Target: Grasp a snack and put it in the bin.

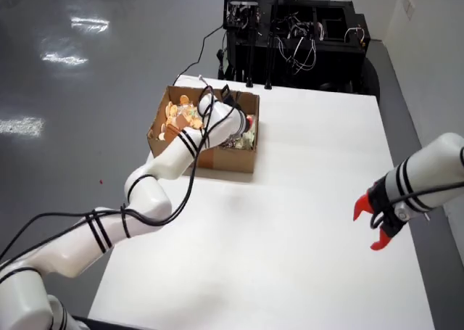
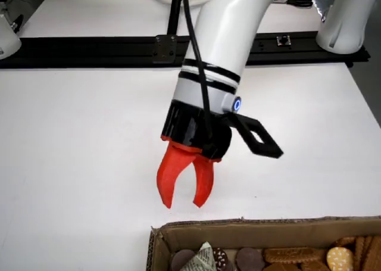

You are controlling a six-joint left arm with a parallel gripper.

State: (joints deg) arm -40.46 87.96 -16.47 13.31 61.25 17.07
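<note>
The gripper [image 2: 183, 204] hangs with its red fingers [image 2: 169, 176] slightly parted, gripping nothing. It hovers over bare table [image 2: 77, 164], just short of the box [image 2: 238, 229] rim.

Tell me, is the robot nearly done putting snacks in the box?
Looks done: the box already holds a pile of snacks. In hand: nothing. The end effector hangs open and empty by the box's edge. Left: hard to say, as I can't spot any snack out on the table for it to grab.

Open cardboard bin [image 1: 235, 159] holds assorted snacks [image 1: 181, 116] (mostly biscuits).
</note>
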